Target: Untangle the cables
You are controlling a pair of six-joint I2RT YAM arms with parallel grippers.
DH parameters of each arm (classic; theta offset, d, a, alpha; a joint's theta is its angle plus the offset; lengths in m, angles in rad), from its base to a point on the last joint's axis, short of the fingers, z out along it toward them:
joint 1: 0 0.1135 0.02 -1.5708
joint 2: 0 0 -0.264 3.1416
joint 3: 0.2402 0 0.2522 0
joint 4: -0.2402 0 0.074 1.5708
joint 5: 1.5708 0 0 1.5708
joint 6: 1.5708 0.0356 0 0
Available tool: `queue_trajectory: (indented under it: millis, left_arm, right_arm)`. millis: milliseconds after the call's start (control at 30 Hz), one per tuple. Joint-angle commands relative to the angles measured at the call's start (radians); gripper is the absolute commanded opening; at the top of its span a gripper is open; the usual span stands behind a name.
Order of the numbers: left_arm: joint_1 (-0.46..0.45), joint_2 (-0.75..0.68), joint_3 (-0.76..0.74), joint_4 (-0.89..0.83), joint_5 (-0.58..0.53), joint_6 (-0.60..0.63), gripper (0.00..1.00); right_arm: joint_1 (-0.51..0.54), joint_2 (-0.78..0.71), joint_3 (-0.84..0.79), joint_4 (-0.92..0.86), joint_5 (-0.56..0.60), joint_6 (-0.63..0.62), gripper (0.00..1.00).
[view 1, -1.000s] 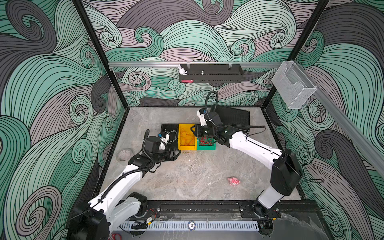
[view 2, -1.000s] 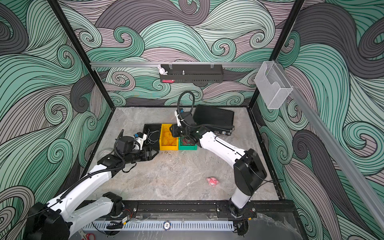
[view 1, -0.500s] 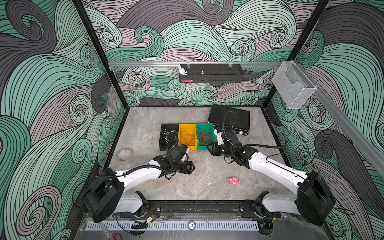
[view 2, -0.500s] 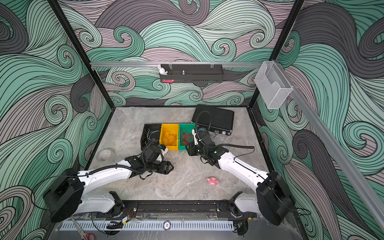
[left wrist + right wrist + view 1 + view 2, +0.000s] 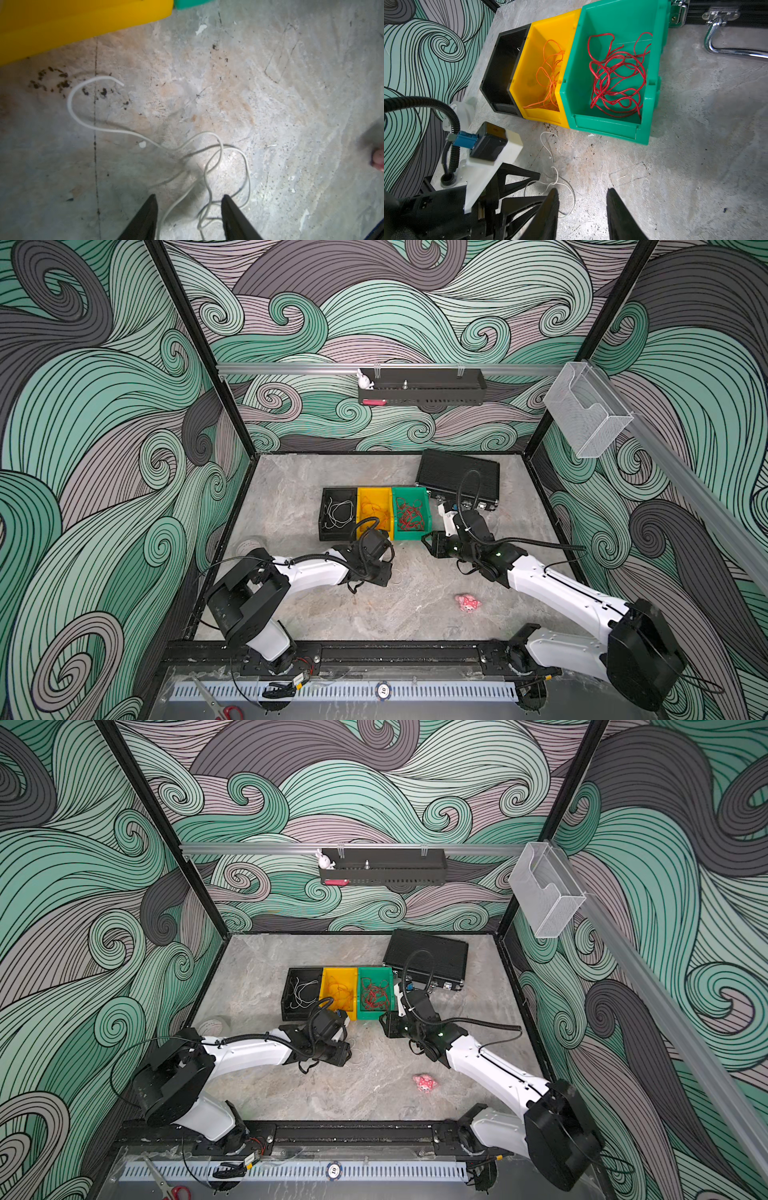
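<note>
A loose white cable (image 5: 207,164) lies in loops on the stone table in front of the yellow bin (image 5: 374,494). My left gripper (image 5: 189,199) stands low over it, open, with strands of the cable lying between its fingers. In both top views this gripper (image 5: 390,572) is near the table's middle. My right gripper (image 5: 582,191) is open with nothing between its fingers, just in front of the green bin (image 5: 612,128), and it sees the left gripper (image 5: 543,186) beside it. Red cables (image 5: 616,83) fill the green bin, orange cables (image 5: 550,79) lie in the yellow bin, and white cables (image 5: 337,514) in the black bin (image 5: 324,526).
A black case (image 5: 457,479) lies behind the bins at the back right. A small pink plush toy (image 5: 468,603) sits on the table in front of the right arm. A tape roll (image 5: 249,545) rests by the left wall. Scissors (image 5: 224,709) lie past the front rail.
Both arms have drawn back from the bins toward the front. The left gripper has come down over the white cable on the table and its jaws have narrowed.
</note>
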Motion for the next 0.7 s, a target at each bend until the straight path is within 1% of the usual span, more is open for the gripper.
queue_trajectory:
  millis: [0,133,167,233,400,533,667]
  left_arm:
    - [-0.008,0.007,0.030,-0.011,-0.012,0.021,0.42]
    - [-0.009,0.018,0.046,-0.022,0.013,0.031,0.22]
    - [-0.009,0.014,0.047,-0.023,0.018,0.032,0.18]
    - [-0.009,0.005,0.044,-0.023,0.024,0.034,0.13]
    - [-0.008,-0.049,0.050,-0.050,0.027,0.048,0.04]
    - [-0.009,-0.124,0.063,-0.082,0.028,0.069,0.01]
    - [-0.009,-0.219,0.091,-0.161,-0.012,0.086,0.00]
  right_arm:
    - [-0.007,-0.012,-0.016,0.016,0.007,0.001,0.39]
    - [-0.013,-0.006,-0.017,0.017,0.009,0.001,0.39]
    - [-0.014,-0.006,-0.015,0.017,0.010,0.001,0.39]
    - [-0.015,-0.004,-0.015,0.017,0.010,-0.002,0.39]
    - [-0.022,0.002,-0.015,0.016,0.011,-0.002,0.38]
    - [-0.024,-0.001,-0.017,0.016,0.012,-0.002,0.38]
    - [-0.027,-0.004,-0.014,0.020,0.013,-0.002,0.38]
